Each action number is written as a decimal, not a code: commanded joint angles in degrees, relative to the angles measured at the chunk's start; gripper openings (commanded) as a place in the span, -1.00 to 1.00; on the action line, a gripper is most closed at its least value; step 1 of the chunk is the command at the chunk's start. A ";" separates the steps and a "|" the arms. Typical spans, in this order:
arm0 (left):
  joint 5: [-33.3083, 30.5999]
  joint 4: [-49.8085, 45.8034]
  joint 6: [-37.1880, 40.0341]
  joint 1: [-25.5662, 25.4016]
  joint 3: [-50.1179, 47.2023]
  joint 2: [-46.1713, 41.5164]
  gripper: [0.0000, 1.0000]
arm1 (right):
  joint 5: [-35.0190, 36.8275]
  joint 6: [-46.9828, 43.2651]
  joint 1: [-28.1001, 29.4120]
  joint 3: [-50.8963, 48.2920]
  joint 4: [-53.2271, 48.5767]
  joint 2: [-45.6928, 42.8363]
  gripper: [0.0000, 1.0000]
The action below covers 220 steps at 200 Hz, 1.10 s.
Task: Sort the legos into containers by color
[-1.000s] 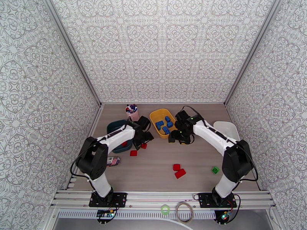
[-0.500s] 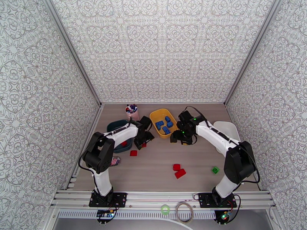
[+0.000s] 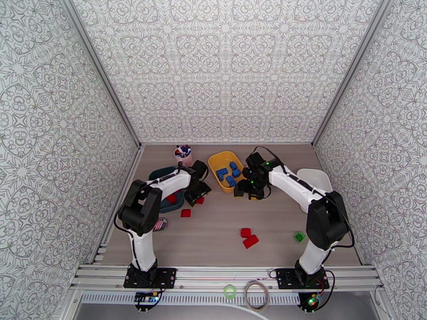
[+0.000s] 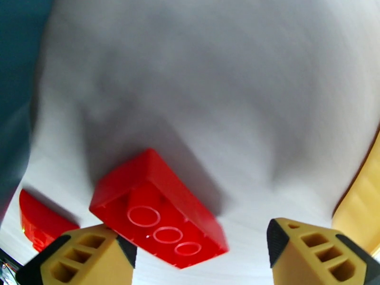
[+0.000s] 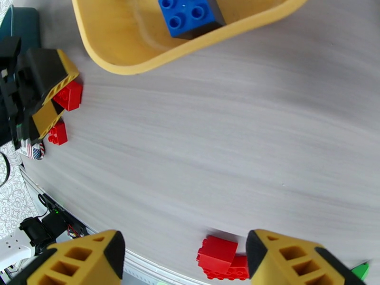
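Left tool (image 4: 199, 243) is hanging open over the bench (image 4: 213, 91), jaws straddling an upturned red brick (image 4: 156, 210) beside the teal tray (image 3: 158, 175), probably lining up a grasp. Right tool (image 5: 185, 245) is hovering wide open and empty near the yellow tray (image 5: 109, 48), which is holding blue bricks (image 5: 190, 13).

No word, number or brand name can be read anywhere. The one sign is a stars-and-stripes flag print, red and white stripes with a blue corner, on the small rounded grey-white object (image 3: 158, 224) lying on the grey wood-grain worktop (image 3: 224, 222), near the dark teal rounded plastic tray (image 3: 158, 176). In the right wrist view the print (image 5: 34, 151) shows small at the left edge.
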 commanded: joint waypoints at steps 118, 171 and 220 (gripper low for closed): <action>-2.84 -11.77 10.78 -1.14 10.22 8.74 0.12 | -0.94 0.24 -0.98 1.00 1.33 0.75 0.41; -3.75 -14.20 14.45 -2.63 13.22 8.58 -0.11 | -1.65 0.79 -1.01 0.64 2.03 0.35 0.41; -4.10 -13.83 17.61 -4.32 14.34 4.90 -0.31 | -3.85 2.68 -0.92 0.40 3.74 -0.07 0.41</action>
